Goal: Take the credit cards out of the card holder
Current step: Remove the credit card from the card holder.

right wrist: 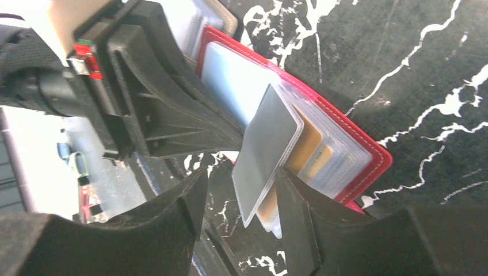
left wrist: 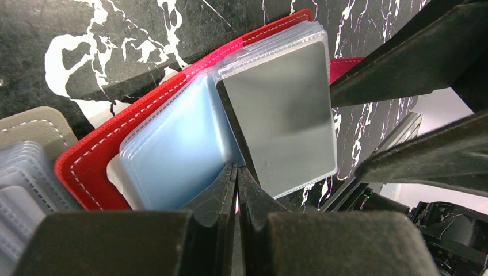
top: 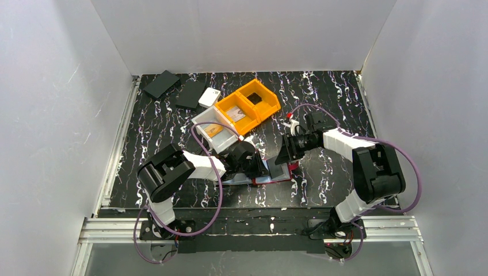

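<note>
Card holder [right wrist: 368,155] is touched by the closed, empty left gripper [left wrist: 237,178]. Orange cards [right wrist: 313,152], seen only from the right wrist, are screened by a grey sleeve [right wrist: 265,149] straddled by the parted right gripper [right wrist: 240,181].

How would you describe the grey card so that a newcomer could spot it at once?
Look for the open red card holder lying on the marbled black table, near its front edge. One clear sleeve is lifted off its stack, holding a plain grey card; the sleeves behind show orange cards.
</note>
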Tool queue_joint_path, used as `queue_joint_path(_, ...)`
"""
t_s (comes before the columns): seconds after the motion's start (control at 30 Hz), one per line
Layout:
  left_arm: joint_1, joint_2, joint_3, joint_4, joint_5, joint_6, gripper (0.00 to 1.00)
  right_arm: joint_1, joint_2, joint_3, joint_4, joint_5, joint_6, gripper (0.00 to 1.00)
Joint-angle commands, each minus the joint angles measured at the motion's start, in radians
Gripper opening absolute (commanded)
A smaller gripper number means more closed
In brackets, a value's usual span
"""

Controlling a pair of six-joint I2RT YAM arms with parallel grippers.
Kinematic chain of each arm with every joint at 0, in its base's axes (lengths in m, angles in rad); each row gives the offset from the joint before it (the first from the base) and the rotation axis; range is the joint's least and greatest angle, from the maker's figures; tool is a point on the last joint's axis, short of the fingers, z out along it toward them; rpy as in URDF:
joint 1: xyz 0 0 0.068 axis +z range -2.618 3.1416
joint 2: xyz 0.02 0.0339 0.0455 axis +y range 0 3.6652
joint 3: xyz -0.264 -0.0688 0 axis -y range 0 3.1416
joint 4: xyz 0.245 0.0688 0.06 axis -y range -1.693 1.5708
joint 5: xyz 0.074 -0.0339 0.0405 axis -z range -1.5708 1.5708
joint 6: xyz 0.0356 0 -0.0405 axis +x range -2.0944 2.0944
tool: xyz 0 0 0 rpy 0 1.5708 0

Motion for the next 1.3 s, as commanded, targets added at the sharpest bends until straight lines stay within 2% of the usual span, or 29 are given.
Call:
queue_joint_path(0.0, 0.005, 0.025, -0.018, -0.04, -0.028, 0.01, 0.03, 0.005, -0.044, -0.026, 0.051, -0.159, 0.083, 0.56)
queue_joint_path(0.27, 0.011, 0.01, -0.038, -0.033, -0.039, -0.005, 0.03, 0.006, -0.031, -0.037, 0.116, -0.249, 0.156, 0.55)
queue_joint_path(0.53, 0.017, 0.01, -0.042, -0.029, -0.037, -0.009, 0.03, 0.031, -0.009, -0.058, 0.14, -0.239, 0.167, 0.56)
queue_joint_path(0.67, 0.02, 0.006, -0.048, -0.026, -0.037, -0.011, 0.04, 0.052, -0.001, -0.042, 0.098, -0.19, 0.126, 0.56)
queue_joint_path(0.9, 0.023, 0.009, -0.049, -0.021, -0.03, -0.014, 0.04, 0.056, -0.035, -0.031, 0.05, -0.001, 0.058, 0.55)
queue_joint_path(1.0, 0.025, 0.008, -0.048, -0.018, -0.027, -0.014, 0.04, 0.056, -0.047, -0.032, 0.049, 0.05, 0.05, 0.5)
queue_joint_path(1.27, 0.031, -0.02, -0.057, -0.015, -0.024, -0.016, 0.04, 0.049, -0.062, -0.038, 0.066, 0.045, 0.063, 0.25)
